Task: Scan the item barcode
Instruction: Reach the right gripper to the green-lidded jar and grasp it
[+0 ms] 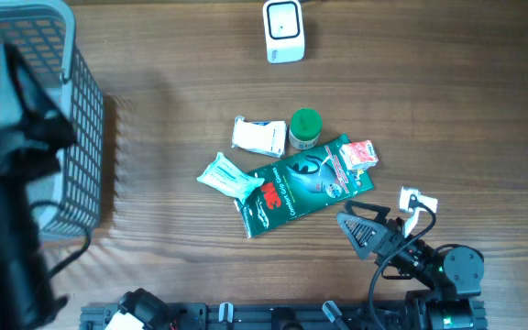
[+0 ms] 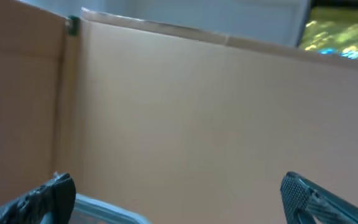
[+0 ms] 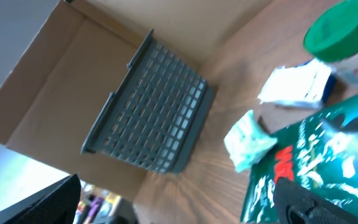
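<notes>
A small heap of items lies mid-table: a green 3M package, a green-lidded bottle, a white packet, a pale teal packet and a small red packet. No barcode is legible. The white scanner stands at the table's far edge. My right gripper hovers open just right of the green package's near corner, holding nothing. My left gripper is open and empty, facing a brown cardboard wall.
A grey mesh basket stands at the far left, with my left arm raised over it. Its pale rim shows low in the left wrist view. Bare wood lies between the basket and the items.
</notes>
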You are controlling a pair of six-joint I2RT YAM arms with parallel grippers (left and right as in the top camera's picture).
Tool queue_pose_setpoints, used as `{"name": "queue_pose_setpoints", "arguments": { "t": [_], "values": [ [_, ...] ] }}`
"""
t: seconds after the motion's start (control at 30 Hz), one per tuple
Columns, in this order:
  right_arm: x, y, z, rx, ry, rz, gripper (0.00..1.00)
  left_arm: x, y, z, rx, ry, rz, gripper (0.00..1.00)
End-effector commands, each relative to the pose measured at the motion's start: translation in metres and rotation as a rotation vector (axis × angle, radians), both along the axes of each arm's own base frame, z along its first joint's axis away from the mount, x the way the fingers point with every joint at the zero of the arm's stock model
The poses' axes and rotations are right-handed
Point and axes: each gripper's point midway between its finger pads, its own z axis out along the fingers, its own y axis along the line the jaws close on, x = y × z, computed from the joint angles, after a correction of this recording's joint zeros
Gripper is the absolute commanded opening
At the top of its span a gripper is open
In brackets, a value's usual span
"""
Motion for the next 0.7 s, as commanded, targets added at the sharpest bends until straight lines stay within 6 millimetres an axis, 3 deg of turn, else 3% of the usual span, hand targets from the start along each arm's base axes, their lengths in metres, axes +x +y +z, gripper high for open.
{"name": "queue_pose_setpoints", "arguments": {
  "t": [0.0, 0.07, 0.23, 0.27, 0.3, 0.37, 0.47, 0.67],
  "values": [
    [-0.006, 0.005, -0.002, 0.048, 0.105, 0.050, 0.99, -0.014, -0.006, 0.004, -0.091, -0.091, -0.138, 1.00],
    [0.003, -0.001, -0.008, 0.039, 0.205, -0.018, 0.99, -0.018, -0.009, 0.001, -0.063, -0.100, -0.172, 1.00],
    [0.021, -0.030, -0.021, -0.230, 0.412, -0.213, 0.99, -0.023, -0.013, -0.015, -0.119, -0.134, -0.241, 1.00],
    [0.025, -0.034, -0.017, -0.270, 0.433, -0.233, 0.99, -0.025, -0.014, -0.017, -0.120, -0.142, -0.253, 1.00],
    [0.040, -0.038, 0.006, -0.385, 0.466, -0.252, 0.99, -0.035, -0.012, -0.017, -0.102, -0.169, -0.262, 1.00],
    [0.056, -0.036, 0.020, -0.465, 0.489, -0.253, 0.99, -0.049, -0.006, -0.015, -0.094, -0.201, -0.248, 1.00],
    [0.082, -0.027, 0.029, -0.606, 0.554, -0.252, 0.99, -0.075, 0.006, -0.010, -0.096, -0.255, -0.204, 1.00],
    [0.143, 0.033, 0.010, -0.903, 0.609, -0.182, 0.99, -0.139, 0.010, -0.004, -0.071, -0.379, -0.249, 1.00]
  ]
}}
